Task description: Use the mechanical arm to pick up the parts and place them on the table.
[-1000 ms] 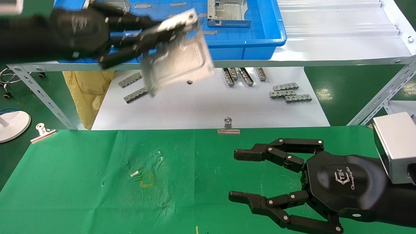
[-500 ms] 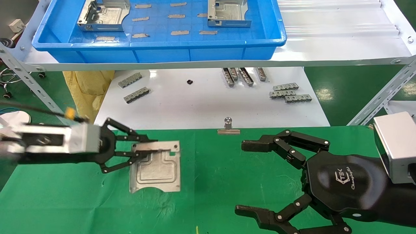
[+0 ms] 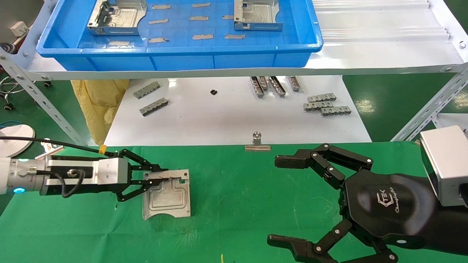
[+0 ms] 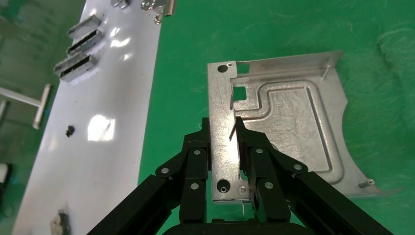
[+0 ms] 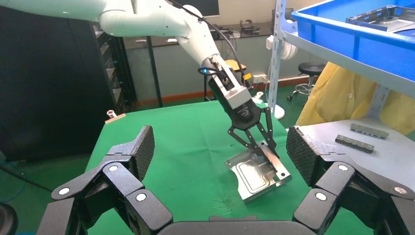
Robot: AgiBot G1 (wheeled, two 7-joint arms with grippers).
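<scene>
While lying flat on the green counter (image 3: 234, 204), left of centre, plate (image 3: 167, 199) pinched along its far flange by left gripper (image 3: 155, 179), fingers (image 4: 198, 161) clamped on that raised edge. Reaches in from the left, so plate extends right of the fingertips, flange running left to right. Probably ready for release: open and draw back left. Right gripper (image 3: 303, 202) hovers over the counter's right side, well apart, fingers (image 5: 132, 152) spread wide, empty. Two more plates (image 3: 117, 16) wait in the blue tray (image 3: 182, 56) on the far shelf.
</scene>
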